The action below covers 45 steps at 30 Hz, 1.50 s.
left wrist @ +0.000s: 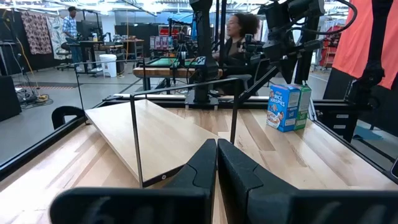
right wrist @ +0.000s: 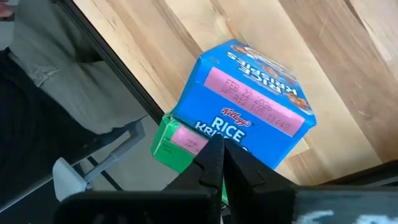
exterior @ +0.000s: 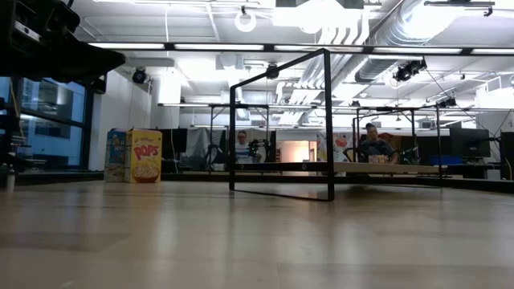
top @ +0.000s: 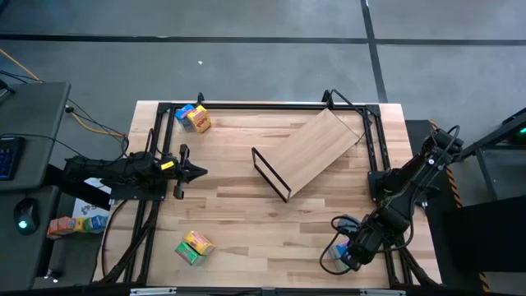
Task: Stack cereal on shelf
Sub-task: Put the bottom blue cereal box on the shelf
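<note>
Left gripper (top: 200, 172): fingers (left wrist: 202, 168) pressed together, holding nothing, hovering nr counter's (top: 238, 230) left edge, mid-way along.
Right gripper (top: 339, 256): down at near-right corner, right over blue box (right wrist: 252, 124) & green box (right wrist: 177, 146); fingers closed (nothing between them).
Shelf (top: 316, 148): flat on counter, right of centre, angled; black frame (top: 270, 174) at its inner end.
Other cereal: blue + yellow pair (top: 192, 117) at far-left corner; yellow/green pair (top: 194, 247) nr front-left edge.

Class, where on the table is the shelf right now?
In the high view the shelf lies diagonally in the table's middle-right area, its black frame end toward the centre, right of the left pincer and far from the right pincer.
</note>
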Motion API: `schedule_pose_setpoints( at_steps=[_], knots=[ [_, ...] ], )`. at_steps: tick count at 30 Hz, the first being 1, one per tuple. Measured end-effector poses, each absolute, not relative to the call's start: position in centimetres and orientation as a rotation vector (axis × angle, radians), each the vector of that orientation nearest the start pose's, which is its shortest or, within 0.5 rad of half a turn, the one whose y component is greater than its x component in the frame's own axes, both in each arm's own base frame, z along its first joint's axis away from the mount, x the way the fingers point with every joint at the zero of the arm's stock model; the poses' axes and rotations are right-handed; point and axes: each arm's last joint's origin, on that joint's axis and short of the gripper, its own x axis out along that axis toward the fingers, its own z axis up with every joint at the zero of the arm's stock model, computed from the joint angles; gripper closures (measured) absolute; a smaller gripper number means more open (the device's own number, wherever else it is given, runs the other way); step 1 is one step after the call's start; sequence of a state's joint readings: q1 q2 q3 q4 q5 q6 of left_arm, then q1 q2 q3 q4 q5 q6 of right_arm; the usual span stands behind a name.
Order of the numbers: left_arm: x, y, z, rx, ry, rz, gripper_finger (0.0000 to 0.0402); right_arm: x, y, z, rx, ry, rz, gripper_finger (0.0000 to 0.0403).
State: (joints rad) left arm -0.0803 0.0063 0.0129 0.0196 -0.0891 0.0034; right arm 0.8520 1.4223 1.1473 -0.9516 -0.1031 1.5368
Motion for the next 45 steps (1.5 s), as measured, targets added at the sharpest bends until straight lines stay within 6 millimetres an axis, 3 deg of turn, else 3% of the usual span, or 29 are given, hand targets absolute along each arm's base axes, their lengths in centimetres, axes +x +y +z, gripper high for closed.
schedule_pose_setpoints(
  at_steps=[35,45],
  knots=[
    [9.7,-0.52,16.93,0.001,-0.026,0.009,0.0394,18.0,20.87,25.66,0.738,1.423,-0.192,0.0403],
    [9.71,-0.52,16.93,0.001,-0.026,0.009,0.0394,18.27,20.63,25.66,0.704,1.319,-0.237,0.0403]
  ],
)
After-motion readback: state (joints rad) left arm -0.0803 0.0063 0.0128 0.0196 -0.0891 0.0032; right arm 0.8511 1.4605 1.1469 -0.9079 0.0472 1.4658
